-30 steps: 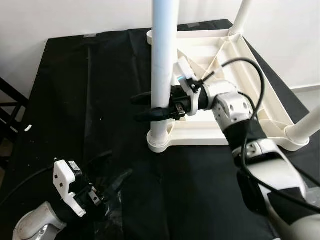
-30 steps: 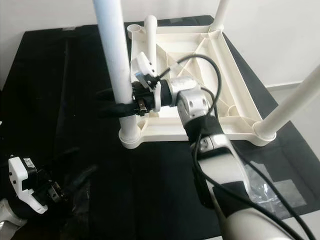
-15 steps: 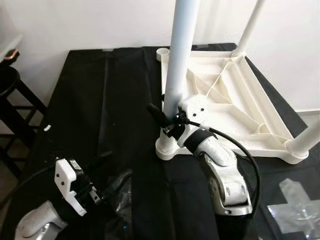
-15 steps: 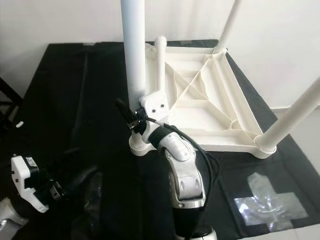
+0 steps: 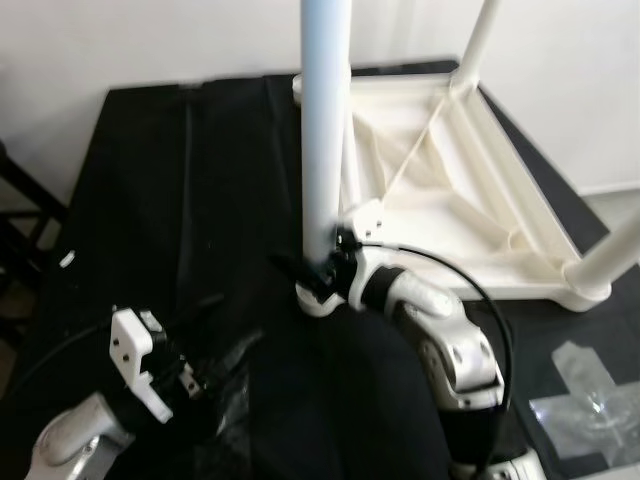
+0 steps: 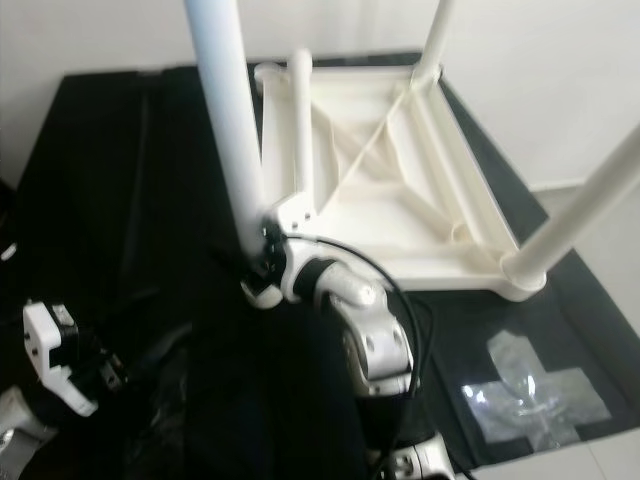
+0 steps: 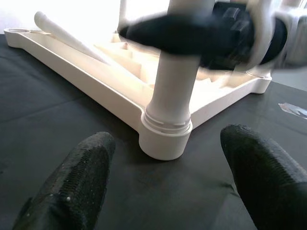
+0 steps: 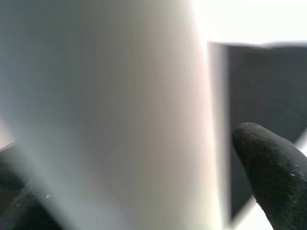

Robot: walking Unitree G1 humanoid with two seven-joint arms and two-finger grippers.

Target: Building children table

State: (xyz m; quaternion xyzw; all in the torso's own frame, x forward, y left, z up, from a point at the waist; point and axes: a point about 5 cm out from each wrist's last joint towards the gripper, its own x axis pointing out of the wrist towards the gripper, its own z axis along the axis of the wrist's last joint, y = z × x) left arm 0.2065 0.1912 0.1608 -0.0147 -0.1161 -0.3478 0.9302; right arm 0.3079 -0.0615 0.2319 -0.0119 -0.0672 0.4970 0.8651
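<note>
Right gripper [image 5: 300,268] is open around the upright white leg [image 5: 325,130] low, at the near-left corner of the upturned tabletop [image 5: 470,215] (left gripper [image 7: 165,191] spread, empty, nearby).

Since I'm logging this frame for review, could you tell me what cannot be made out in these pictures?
1. The near leg: its top is cut off by the upper edge in both eye views.
2. The right gripper: one of its fingers is unclear; the right wrist view is blurred and the leg hides most of that finger.
3. The far legs on the table top: also cut off.
</note>
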